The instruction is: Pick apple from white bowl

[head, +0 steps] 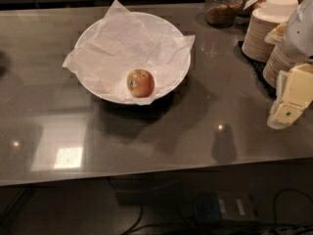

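The apple (pixel 140 83) is small, round and red-orange with a yellowish patch and a dark sticker. It lies in the near part of the white bowl (pixel 176 80), on crumpled white paper. The bowl stands on the grey counter (pixel 205 131), left of centre. My gripper (pixel 285 112) is at the right edge of the view, cream-coloured, hanging above the counter. It is well to the right of the bowl and a little nearer than the apple. Nothing shows in it.
Stacks of beige paper bowls (pixel 266 28) stand at the back right on a dark mat. A glass jar (pixel 222 6) with brown contents stands behind the bowl's right side. The counter's front edge runs along the bottom, with cables below.
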Controlling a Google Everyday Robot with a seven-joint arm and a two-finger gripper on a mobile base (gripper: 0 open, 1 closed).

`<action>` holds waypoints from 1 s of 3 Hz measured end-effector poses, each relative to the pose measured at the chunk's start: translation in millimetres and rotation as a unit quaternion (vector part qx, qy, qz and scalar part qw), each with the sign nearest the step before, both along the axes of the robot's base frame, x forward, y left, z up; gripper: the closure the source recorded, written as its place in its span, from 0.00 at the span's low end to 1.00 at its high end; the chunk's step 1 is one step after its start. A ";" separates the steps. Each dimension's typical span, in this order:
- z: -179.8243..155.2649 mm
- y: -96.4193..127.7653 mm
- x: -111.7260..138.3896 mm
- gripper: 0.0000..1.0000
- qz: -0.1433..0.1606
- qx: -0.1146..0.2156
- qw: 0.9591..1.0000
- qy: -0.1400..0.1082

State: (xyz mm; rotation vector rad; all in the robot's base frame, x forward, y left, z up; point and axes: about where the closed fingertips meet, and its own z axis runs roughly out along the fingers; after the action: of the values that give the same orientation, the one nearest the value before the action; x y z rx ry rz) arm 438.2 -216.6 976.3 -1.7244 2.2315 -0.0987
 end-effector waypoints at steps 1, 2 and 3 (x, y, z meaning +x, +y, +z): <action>0.2 0.2 0.2 0.00 0.000 0.000 1.000 -0.001; -6.8 10.6 10.4 0.00 0.009 0.011 1.000 0.000; -19.4 49.9 42.4 0.00 0.041 0.057 0.997 -0.010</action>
State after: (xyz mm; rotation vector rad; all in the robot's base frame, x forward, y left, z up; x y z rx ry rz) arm 480.6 -166.7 956.9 -1.7437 2.1057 0.0311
